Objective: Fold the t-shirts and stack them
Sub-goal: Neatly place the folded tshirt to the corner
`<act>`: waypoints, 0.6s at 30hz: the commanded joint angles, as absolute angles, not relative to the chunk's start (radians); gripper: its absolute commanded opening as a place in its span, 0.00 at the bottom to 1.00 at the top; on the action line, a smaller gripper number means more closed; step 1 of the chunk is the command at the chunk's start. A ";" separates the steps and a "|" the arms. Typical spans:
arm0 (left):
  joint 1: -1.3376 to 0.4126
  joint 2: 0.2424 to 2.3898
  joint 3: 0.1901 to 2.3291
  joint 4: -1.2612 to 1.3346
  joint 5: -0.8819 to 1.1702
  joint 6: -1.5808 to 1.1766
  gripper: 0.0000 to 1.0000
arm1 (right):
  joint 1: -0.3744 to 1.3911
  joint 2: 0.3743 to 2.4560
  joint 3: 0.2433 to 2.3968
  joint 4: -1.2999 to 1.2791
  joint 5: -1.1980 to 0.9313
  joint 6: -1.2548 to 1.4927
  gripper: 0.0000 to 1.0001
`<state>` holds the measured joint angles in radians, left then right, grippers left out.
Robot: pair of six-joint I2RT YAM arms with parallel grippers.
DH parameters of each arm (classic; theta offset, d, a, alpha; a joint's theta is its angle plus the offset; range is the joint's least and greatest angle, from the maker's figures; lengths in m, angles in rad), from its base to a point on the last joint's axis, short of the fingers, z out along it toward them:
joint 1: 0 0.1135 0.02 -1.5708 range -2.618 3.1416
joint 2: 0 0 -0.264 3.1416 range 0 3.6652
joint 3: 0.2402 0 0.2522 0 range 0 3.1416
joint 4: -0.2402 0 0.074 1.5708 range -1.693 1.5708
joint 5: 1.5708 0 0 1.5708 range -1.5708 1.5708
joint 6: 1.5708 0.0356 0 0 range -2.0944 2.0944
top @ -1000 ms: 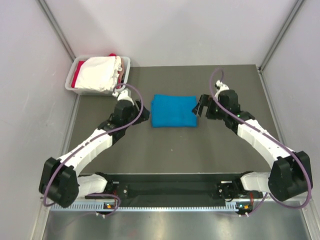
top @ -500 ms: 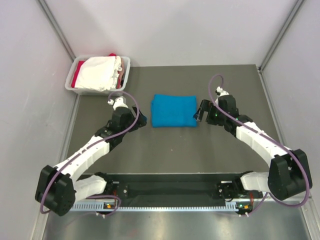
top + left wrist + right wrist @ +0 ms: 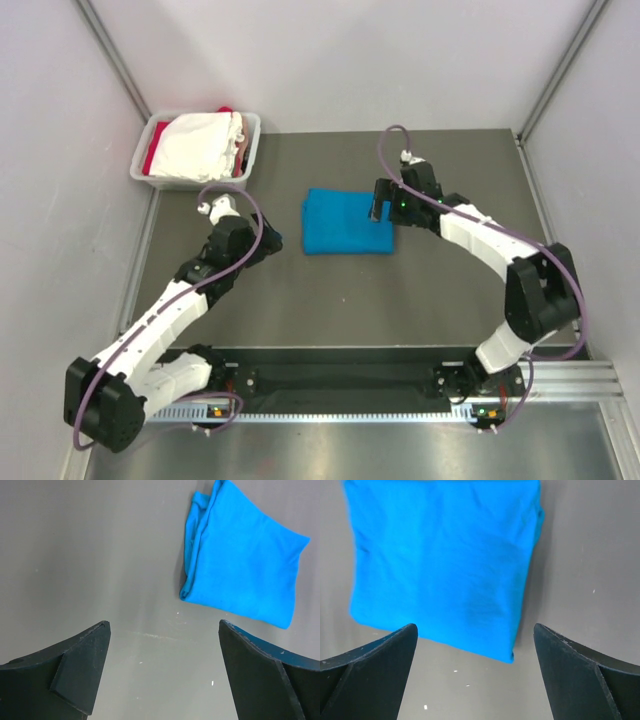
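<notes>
The blue t-shirt [image 3: 340,225] lies mid-desk [image 3: 330,300], folded into a soft, faintly creased rectangle on the matte grey surface. The left end effector [image 3: 162,630] gapes wide just left of it. The right end effector [image 3: 474,630], equally wide, hangs over its right edge, perhaps clear of the cloth. A white t-shirt [image 3: 200,140] and a red t-shirt [image 3: 150,160] sit crumpled in the pale plastic tub [image 3: 252,125], far left.

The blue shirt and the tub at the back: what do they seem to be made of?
The blue shirt: soft matte cloth, probably cotton; limp folded layers, rounded edges. The tub: pale plastic, it seems; thin rigid rim, smooth walls.
</notes>
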<state>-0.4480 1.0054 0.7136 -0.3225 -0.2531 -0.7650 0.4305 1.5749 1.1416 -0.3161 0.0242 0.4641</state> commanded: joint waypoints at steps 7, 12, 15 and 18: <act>-0.436 0.973 0.657 -0.308 -0.204 -0.795 0.94 | 0.400 1.703 1.158 -0.244 0.014 0.502 0.89; -0.434 0.986 0.660 -0.298 -0.189 -0.795 0.94 | 0.399 1.767 1.158 -0.166 -0.094 0.526 0.80; -0.431 0.985 0.664 -0.298 -0.189 -0.796 0.93 | 0.397 1.816 1.180 -0.167 -0.084 0.543 0.79; -0.430 0.960 0.675 -0.298 -0.189 -0.796 0.93 | 0.391 1.825 1.177 -0.184 -0.040 0.551 0.81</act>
<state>-0.4381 0.9848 0.6590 -0.3229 -0.1978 -0.7883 0.4004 1.8095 1.1473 -0.2028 -0.0601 0.5251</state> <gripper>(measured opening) 0.934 0.798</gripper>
